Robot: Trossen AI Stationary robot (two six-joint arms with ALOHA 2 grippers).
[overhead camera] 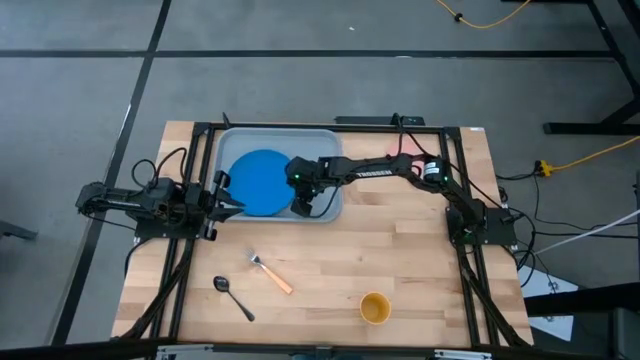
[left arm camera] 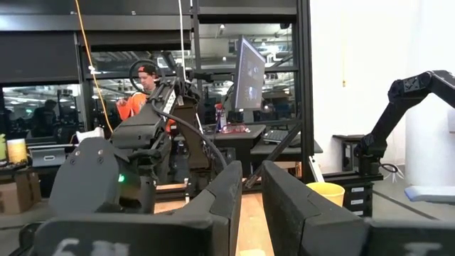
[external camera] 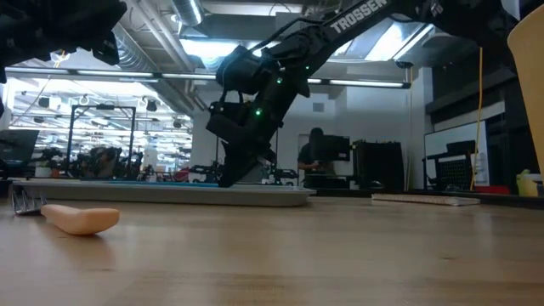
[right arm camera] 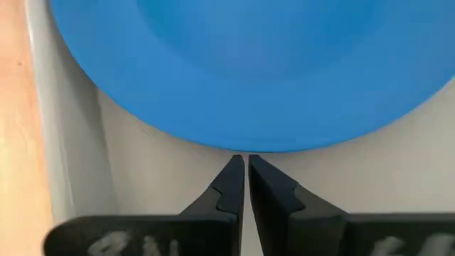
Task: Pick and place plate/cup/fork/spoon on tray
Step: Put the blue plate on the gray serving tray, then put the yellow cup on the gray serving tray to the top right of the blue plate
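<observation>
Your right pincer [right arm camera: 246, 167] sits low inside the tray [overhead camera: 325, 140], its fingers drawn together with only a sliver between them, tips right at the rim of the plate [overhead camera: 260, 182], which lies flat in the tray. Your left pincer [overhead camera: 232, 206] waits just left of the tray, fingers slightly apart. The fork [overhead camera: 270, 273], spoon [overhead camera: 233, 297] and cup [overhead camera: 375, 307] lie on the near surface [overhead camera: 420, 250].

Right arm stretched far across toward the left side, wrist pitched down, right gripper [right arm camera: 240, 167] low, fingers nearly touching. Left arm folded back at table's left edge, left gripper [overhead camera: 228, 205] level, fingers slightly parted
</observation>
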